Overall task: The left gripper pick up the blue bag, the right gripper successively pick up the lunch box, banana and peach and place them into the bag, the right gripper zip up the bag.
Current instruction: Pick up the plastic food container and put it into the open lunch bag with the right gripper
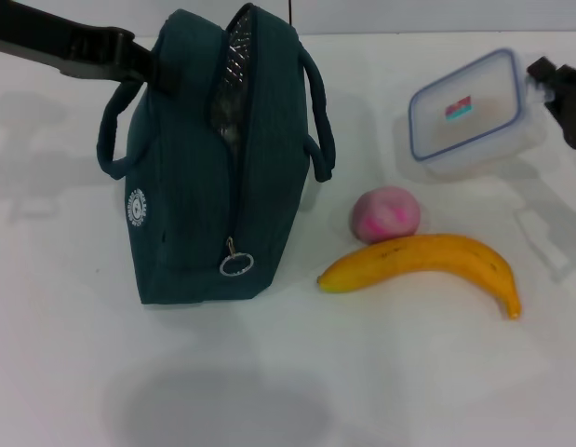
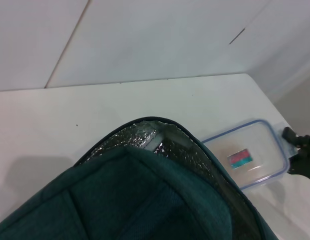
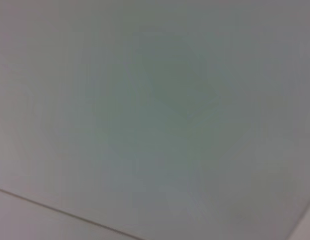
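Left gripper (image 1: 143, 58) gripping the blue bag (image 1: 199, 186) by its top at the table's far left; right gripper (image 1: 559, 84) holding the lunch box (image 1: 469, 112).

The bag is standing partly unzipped. The lunch box is held up off the table near the far right corner, its right end in the right gripper. The peach (image 1: 385, 214) is touching the banana (image 1: 427, 263) mid-table, nearer the front edge.

The worktop (image 1: 269, 391) is white and smooth, with soft grey shadows on it. Behind it stands a pale wall (image 2: 160, 35) with thin dark lines between its panels.
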Controlling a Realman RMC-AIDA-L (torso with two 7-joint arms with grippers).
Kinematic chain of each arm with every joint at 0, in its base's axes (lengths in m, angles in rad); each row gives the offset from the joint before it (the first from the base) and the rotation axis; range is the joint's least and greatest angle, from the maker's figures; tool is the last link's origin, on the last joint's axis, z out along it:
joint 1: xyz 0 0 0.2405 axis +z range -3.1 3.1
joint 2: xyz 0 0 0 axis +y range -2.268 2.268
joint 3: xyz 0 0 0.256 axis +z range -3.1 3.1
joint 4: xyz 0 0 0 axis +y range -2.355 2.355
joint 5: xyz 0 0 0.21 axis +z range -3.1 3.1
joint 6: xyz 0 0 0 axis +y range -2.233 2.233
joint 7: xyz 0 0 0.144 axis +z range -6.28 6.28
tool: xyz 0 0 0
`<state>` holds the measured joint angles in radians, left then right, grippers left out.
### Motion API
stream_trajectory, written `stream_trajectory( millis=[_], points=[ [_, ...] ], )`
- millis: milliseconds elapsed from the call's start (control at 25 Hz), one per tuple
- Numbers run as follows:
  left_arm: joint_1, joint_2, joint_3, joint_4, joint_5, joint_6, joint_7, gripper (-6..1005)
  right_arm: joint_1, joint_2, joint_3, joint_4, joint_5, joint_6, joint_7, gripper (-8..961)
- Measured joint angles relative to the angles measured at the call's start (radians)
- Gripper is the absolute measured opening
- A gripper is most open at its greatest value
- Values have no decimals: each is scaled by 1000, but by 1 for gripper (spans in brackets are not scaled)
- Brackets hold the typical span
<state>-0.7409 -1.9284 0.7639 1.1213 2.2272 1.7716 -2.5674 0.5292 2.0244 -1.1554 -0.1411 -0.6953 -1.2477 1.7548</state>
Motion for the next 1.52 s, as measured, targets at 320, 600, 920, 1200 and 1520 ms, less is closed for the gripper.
stream_trajectory(
  millis=[320, 600, 920, 1200, 1520],
  points=[
    [-1, -3, 0, -2, -20, 5, -11, 35, -17, -1, 0, 7, 76, -125, 9, 119],
    [-15, 3, 0, -38, -39, 7, -19, 35, 3, 2, -1, 0, 134, -268, 60, 124],
    [-31, -4, 4, -49, -47, 8, -22, 35, 98, 4, -1, -3, 188, -361, 109, 129],
    [-40, -5, 6, -49, -53, 8, -27, 36, 206, 4, -9, -5, 198, -345, 138, 134],
    [-64, -16, 8, -49, -54, 8, -14, 36, 303, 3, -66, -2, 198, -290, 147, 139]
  ],
)
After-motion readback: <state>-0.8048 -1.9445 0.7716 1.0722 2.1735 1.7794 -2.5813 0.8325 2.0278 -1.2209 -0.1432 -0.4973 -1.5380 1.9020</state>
